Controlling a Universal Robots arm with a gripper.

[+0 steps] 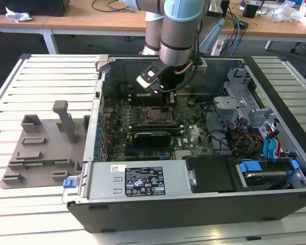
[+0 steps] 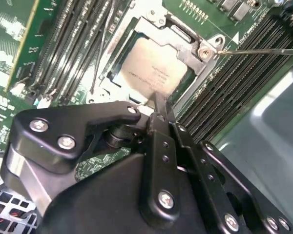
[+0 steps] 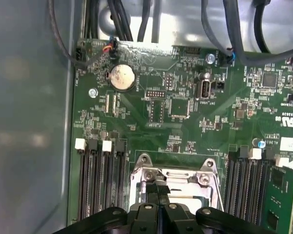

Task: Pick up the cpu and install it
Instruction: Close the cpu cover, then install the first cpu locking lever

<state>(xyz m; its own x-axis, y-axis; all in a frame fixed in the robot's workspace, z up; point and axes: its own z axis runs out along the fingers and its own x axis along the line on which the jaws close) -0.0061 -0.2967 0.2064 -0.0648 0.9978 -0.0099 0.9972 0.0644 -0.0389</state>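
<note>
The cpu (image 2: 151, 66), a flat square chip with a silvery top, lies inside the metal-framed socket (image 2: 205, 51) on the green motherboard (image 3: 185, 131). My gripper (image 2: 155, 101) hangs low over the socket with its black fingers pressed together, their tip at the chip's near edge. I cannot tell if the tip touches the chip. In the exterior view the gripper (image 1: 168, 104) reaches down into the open computer case, right beside the socket (image 1: 153, 115). In the first wrist view the shut fingers (image 3: 161, 191) stand in front of the socket frame (image 3: 142, 171) and hide part of the chip.
Memory slots (image 2: 234, 83) flank the socket on both sides. A thin wire lever (image 2: 263, 50) sticks out beside the frame. Case walls, cables (image 1: 242, 138) and drive cages (image 1: 250, 109) surround the board. A grey plastic tray (image 1: 41, 148) with upright posts sits outside the case on the exterior view's left.
</note>
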